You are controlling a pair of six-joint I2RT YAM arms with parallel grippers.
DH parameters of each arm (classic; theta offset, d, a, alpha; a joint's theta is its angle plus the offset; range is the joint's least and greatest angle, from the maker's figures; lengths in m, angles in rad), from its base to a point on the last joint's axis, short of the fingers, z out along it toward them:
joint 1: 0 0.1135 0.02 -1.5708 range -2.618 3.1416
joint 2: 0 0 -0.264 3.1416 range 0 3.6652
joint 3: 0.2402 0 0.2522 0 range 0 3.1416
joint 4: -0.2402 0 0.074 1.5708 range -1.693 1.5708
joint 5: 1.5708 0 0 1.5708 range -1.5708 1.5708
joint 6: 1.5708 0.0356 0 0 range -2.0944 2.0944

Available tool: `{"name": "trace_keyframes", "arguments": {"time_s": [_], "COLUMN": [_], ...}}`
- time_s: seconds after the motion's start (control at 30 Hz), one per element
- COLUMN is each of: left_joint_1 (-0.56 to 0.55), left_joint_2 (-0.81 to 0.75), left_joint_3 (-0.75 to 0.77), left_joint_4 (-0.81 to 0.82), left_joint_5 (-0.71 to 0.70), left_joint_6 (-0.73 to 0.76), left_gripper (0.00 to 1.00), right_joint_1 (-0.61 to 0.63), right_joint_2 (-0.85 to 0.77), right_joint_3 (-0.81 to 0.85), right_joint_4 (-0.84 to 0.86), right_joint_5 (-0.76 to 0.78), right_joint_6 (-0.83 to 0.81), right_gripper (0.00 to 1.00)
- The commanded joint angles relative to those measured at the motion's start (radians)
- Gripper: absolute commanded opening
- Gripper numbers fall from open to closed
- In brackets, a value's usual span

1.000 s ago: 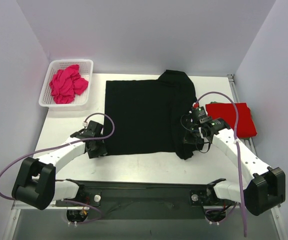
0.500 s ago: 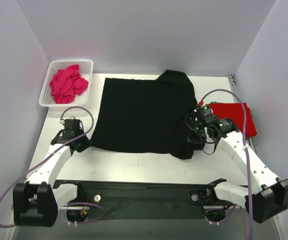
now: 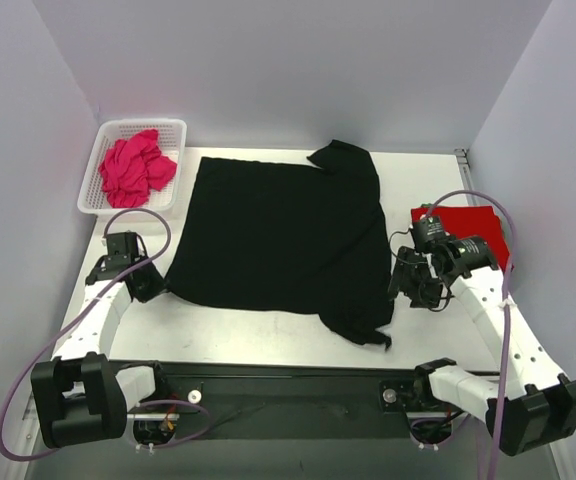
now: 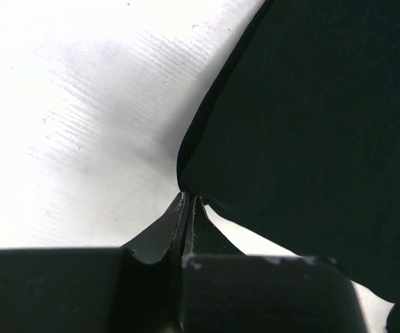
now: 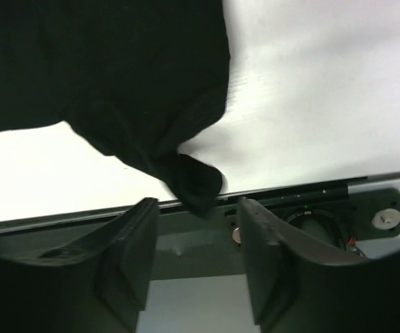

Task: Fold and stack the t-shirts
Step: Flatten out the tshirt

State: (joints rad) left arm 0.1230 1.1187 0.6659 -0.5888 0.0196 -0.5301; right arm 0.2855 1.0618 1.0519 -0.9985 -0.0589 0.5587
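Observation:
The black t-shirt (image 3: 278, 235) lies spread flat on the middle of the table, with one sleeve at the far right and another trailing at the near right. My left gripper (image 3: 148, 286) is shut on its near left corner, and the left wrist view shows the jaws pinched on that corner (image 4: 188, 198). My right gripper (image 3: 415, 290) is open and empty just right of the shirt's right edge. In the right wrist view the near sleeve (image 5: 151, 104) lies just ahead of the open gripper (image 5: 196, 232). The red t-shirt (image 3: 471, 228) lies folded at the right. The magenta-pink t-shirt (image 3: 133, 170) is crumpled in the basket.
A white mesh basket (image 3: 96, 206) stands at the far left corner. The table's near edge and black base rail (image 5: 311, 198) run just below the right gripper. Grey walls close in the back and both sides.
My left gripper has pulled the shirt's near left corner leftward, spreading the shirt wider. My right gripper has let go of the shirt's right side and moved right and nearer.

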Motion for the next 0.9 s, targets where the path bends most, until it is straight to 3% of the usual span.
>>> {"name": "trace_keyframes", "arguments": {"time_s": [0.0,0.43,0.87], "left_joint_1": [0.012,0.023,0.043], "left_joint_2": [0.01,0.036,0.105], "left_joint_3": [0.063,0.047,0.126], "left_joint_4": [-0.002,0.033,0.061], "left_joint_5": [0.031,0.097,0.131], "left_joint_6": [0.051,0.088,0.125], "left_gripper": [0.0,0.0,0.0], "right_joint_1": [-0.029,-0.029,-0.039], "right_joint_2": [0.047,0.38,0.463], "right_joint_3": [-0.038,-0.104,-0.141], "right_joint_4": [-0.034,0.173,0.172], "right_joint_5": [-0.015,-0.179,-0.052], "right_joint_6": [0.004,-0.04,0.029], "right_gripper": [0.51,0.48,0.53]}}
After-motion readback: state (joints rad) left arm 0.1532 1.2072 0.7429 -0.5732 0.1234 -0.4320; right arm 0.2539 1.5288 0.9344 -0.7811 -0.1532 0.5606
